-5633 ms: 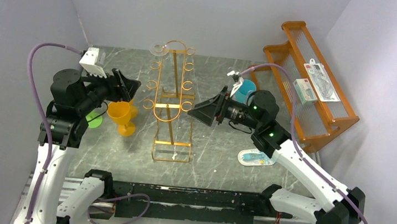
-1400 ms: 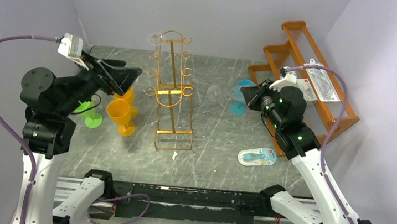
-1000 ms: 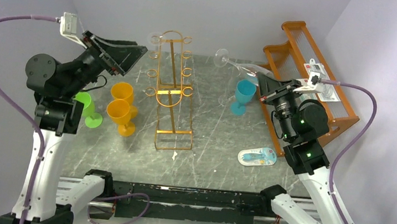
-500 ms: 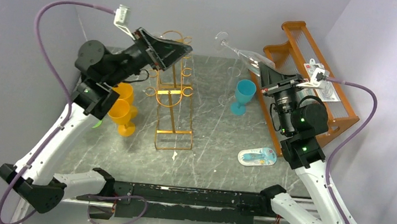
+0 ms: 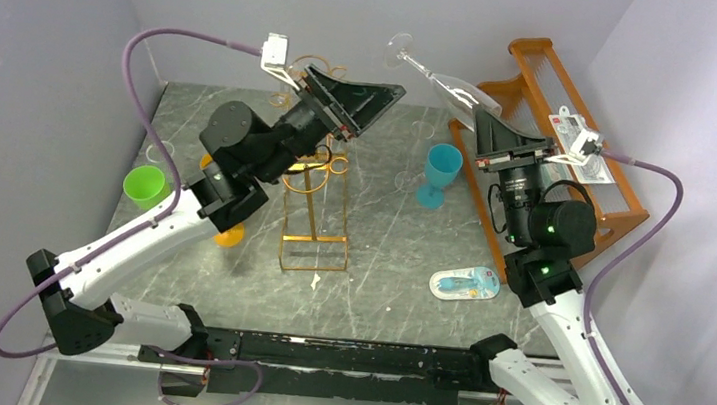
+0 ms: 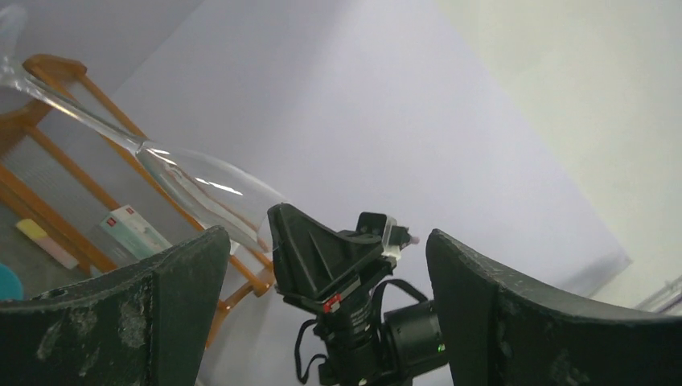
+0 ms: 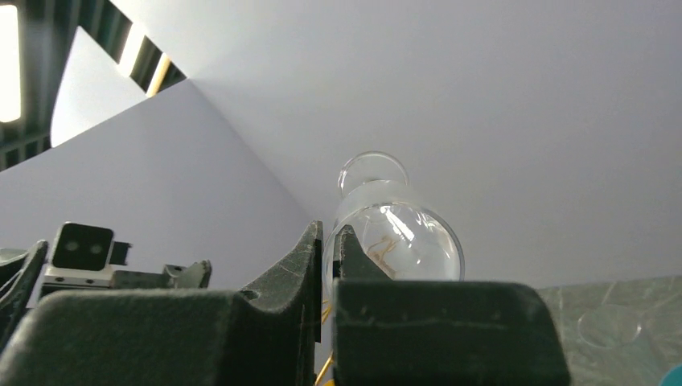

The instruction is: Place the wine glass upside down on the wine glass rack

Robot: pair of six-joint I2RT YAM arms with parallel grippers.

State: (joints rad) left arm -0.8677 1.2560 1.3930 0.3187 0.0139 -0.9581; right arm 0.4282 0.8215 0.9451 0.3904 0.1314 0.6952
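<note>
My right gripper is raised high and shut on the rim of the clear wine glass. The glass lies tilted, its round foot pointing up and to the left. In the right wrist view the bowl of the wine glass bulges beside the closed gripper. My left gripper stands open and empty, lifted above the wine glass rack and facing the glass. In the left wrist view the wine glass hangs above the open left gripper. My left arm hides the rack's top.
A blue goblet stands on the table below the glass. On the left are a green cup and an orange goblet, half hidden by my left arm. The orange stepped shelf holds small boxes at the right. A flat packet lies near my right arm.
My left arm has swung up and rightward over the rack toward the glass, its jaws opening wider. My right arm has lifted the glass higher and tilted it further.
</note>
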